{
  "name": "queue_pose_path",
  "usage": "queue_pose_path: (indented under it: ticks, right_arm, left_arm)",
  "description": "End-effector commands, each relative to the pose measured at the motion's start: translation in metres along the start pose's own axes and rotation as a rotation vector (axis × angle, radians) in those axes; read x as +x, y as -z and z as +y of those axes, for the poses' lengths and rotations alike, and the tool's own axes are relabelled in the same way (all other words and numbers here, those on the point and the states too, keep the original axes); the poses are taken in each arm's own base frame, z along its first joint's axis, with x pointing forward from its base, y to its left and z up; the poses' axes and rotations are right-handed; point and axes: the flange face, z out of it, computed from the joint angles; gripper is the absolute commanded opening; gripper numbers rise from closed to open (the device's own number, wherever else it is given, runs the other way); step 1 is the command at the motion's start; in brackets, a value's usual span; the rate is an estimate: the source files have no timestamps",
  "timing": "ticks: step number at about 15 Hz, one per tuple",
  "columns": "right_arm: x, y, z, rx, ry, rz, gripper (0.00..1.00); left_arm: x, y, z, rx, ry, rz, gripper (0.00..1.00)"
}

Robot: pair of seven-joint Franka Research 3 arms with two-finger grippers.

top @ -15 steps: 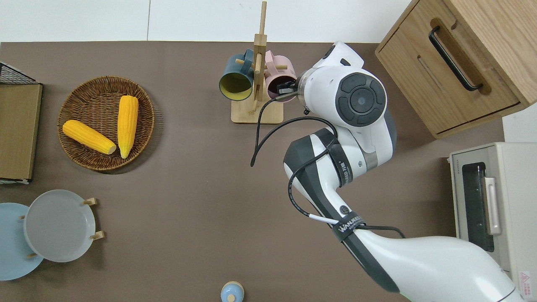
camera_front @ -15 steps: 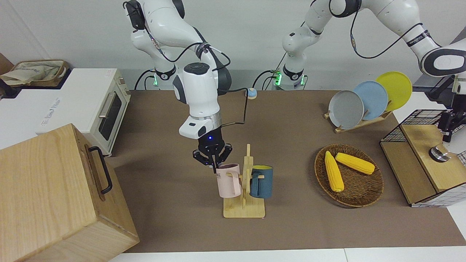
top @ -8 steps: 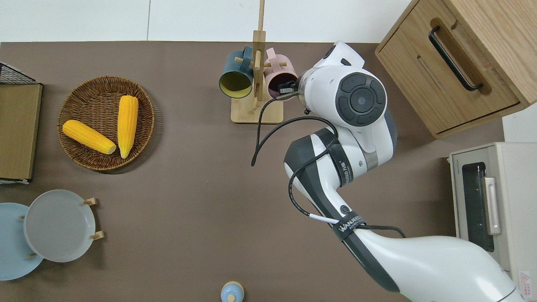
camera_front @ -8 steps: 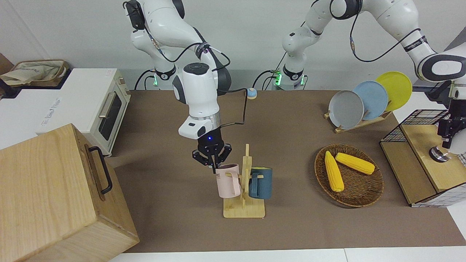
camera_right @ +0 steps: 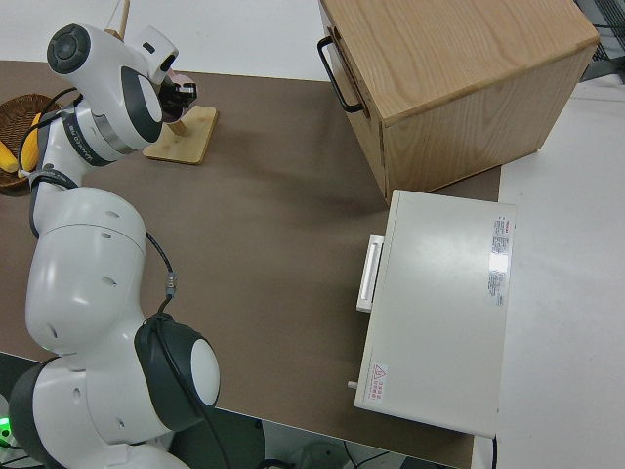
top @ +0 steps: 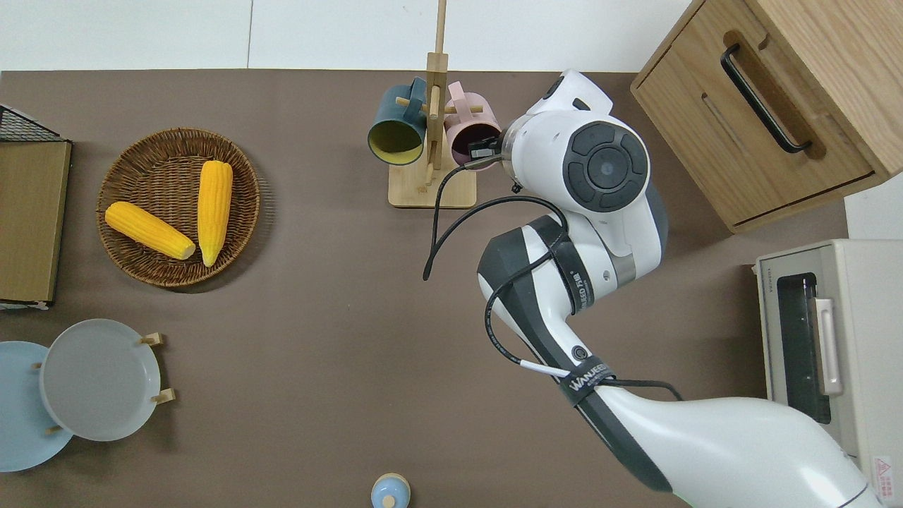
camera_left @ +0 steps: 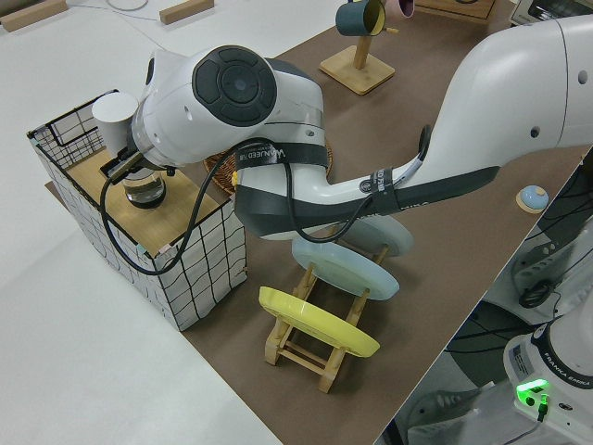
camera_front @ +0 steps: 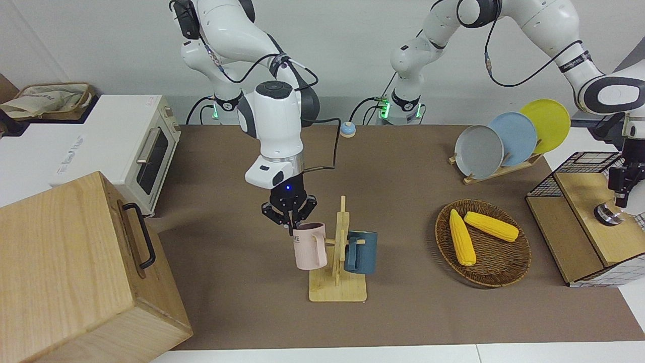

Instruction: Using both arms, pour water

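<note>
Right gripper [camera_front: 291,225] sits at the centre of the front view, fingers pinched on the rim of the pink mug [camera_front: 309,246], which hangs tilted beside the wooden mug rack [camera_front: 339,275]. A dark blue mug [camera_front: 362,252] hangs on the rack's opposite peg. Over at the right edge of the frame, the left gripper [camera_front: 618,186] is at a round metal-based item [camera_front: 607,213] on the wooden-topped wire crate [camera_front: 584,217]; whether its fingers are open or closed, I cannot tell. Corn cobs [camera_front: 461,237] lie in the wicker basket [camera_front: 499,269].
</note>
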Motion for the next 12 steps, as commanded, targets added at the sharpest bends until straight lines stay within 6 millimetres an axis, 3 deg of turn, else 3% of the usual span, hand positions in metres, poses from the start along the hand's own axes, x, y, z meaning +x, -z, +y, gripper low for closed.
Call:
queue_pose_path:
  ticks: [1, 3, 8, 12]
  right_arm:
    - [0.001, 0.034, 0.013, -0.033, 0.028, -0.020, 0.000]
    - [0.003, 0.042, 0.030, -0.042, 0.026, -0.025, 0.000]
    - [0.002, 0.045, 0.067, -0.067, 0.023, -0.071, 0.000]
    - [0.001, 0.046, 0.099, -0.081, -0.016, -0.112, 0.000]
  left_arm:
    - [0.026, 0.020, 0.001, -0.006, -0.012, 0.040, 0.02]
    - [0.029, 0.028, 0.002, -0.015, 0.003, 0.015, 0.02]
    - [0.050, 0.068, 0.025, 0.030, 0.044, -0.051, 0.02]
    - [0.066, 0.103, 0.058, 0.038, 0.065, -0.108, 0.02]
